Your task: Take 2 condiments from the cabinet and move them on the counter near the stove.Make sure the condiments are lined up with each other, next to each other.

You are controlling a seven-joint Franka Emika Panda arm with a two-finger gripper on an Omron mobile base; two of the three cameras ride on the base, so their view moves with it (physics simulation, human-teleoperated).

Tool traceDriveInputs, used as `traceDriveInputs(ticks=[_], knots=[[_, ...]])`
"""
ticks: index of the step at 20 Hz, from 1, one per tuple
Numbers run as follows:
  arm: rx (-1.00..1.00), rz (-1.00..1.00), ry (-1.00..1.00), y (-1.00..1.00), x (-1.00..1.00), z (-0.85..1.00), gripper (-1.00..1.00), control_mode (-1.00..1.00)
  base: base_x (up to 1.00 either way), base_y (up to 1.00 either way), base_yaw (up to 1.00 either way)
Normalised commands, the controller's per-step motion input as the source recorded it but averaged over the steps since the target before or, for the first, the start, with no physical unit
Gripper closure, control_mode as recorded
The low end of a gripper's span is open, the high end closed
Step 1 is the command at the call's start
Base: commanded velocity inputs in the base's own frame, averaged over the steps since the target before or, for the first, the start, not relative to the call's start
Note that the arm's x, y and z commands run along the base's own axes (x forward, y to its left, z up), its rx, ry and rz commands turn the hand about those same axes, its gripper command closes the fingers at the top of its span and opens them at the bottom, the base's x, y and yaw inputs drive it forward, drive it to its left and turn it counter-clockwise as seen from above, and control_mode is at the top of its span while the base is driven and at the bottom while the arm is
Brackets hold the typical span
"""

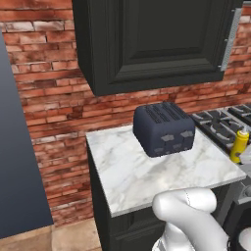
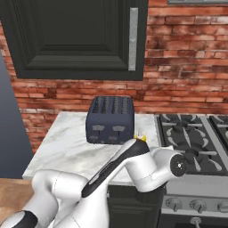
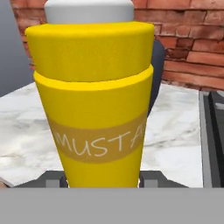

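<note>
The hand view shows the gripper (image 3: 103, 181) clasping the yellow squeeze bottle (image 3: 98, 105); the left base view places the upright bottle, nozzle up, at right frame edge, between counter (image 1: 147, 171) and stove (image 1: 218, 125).

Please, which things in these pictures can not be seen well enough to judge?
- Second condiment: whether it stands inside the cabinet, whose door is shut.
- Mustard bottle: arm hides most of it in right base view.
- Fingers: bottle hides their contact in hand view.
- Stove: cut by right edge.
</note>
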Motion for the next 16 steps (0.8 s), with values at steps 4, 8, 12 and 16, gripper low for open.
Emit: traceDriveInputs(ticks=[4,8,12,16], knots=[[-0.02,0.0,0.0,-0.24,0.39,-0.42,1.0,-1.0,0.0,0.0,0.0],[0.0,0.0,0.0,-0.2,0.31,-0.38,1.0,-1.0,0.0,0.0,0.0],[0.0,0.0,0.0,-0.24,0.32,-0.37,1.0,-1.0,0.0,0.0,0.0],[0.0,0.0,0.0,-0.27,0.33,-0.35,1.0,-1.0,0.0,0.0,0.0]])
